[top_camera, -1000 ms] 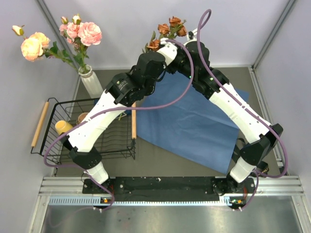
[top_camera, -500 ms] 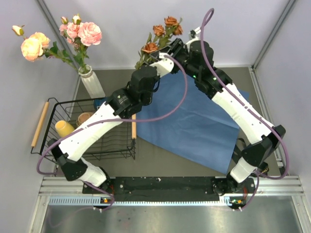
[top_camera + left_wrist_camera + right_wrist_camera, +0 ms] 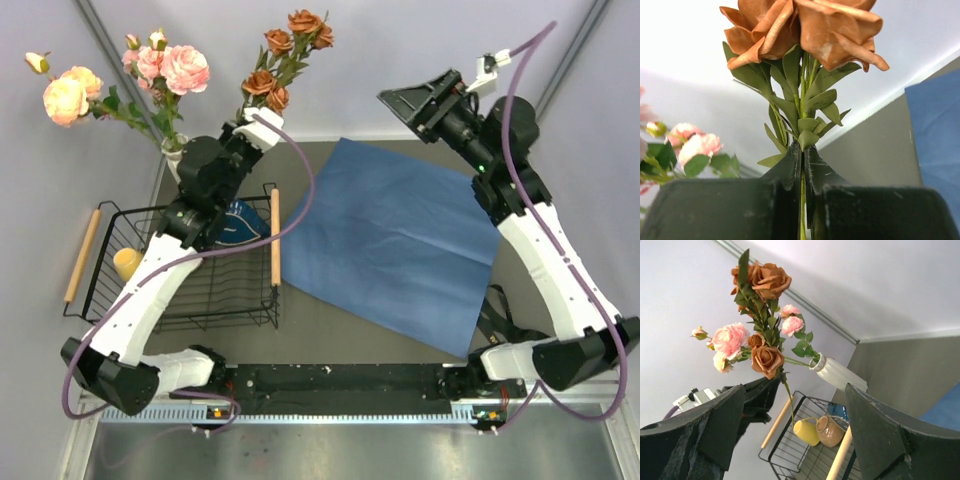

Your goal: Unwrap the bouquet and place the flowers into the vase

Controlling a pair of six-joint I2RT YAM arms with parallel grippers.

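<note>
Now, pink roses in vase

Pale lilac walls enclose a grey table (evenly lit).

Two claws are in view, the left claw and the right claw. One spray of rust-orange flowers rises from the left claw, with about five blooms. Just left of that claw is one vase holding pink and peach flowers: at least three full blooms and three buds. On the base side of the left claw sits one wire basket with two wooden handles, one yellow cup and one brown cup. Between the claws, one blue paper sheet lies on the counter.
</note>
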